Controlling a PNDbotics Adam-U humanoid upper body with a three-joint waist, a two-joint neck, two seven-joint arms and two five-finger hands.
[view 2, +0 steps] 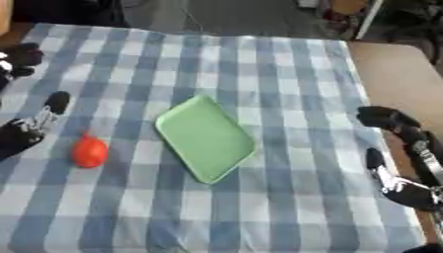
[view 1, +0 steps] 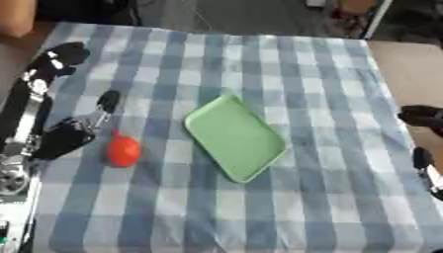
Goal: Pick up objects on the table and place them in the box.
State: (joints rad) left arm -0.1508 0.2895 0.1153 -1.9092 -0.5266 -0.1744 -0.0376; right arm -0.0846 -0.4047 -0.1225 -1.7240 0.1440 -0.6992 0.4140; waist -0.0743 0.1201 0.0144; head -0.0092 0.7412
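Note:
A small red-orange round object (view 1: 123, 150) with a short tip lies on the blue-and-white checked tablecloth, left of the middle. A flat light green tray (view 1: 235, 136) lies askew at the middle of the table, with nothing on it. My left hand (view 1: 65, 136) hovers just left of the red object, its fingers straight and spread, one finger (view 1: 107, 101) pointing up over the cloth. It touches nothing. My right hand (view 2: 405, 163) is at the table's right edge, fingers relaxed and holding nothing.
The table's right edge (view 2: 380, 89) borders a brown tabletop. Dark objects and furniture legs stand beyond the far edge. No box shows apart from the green tray.

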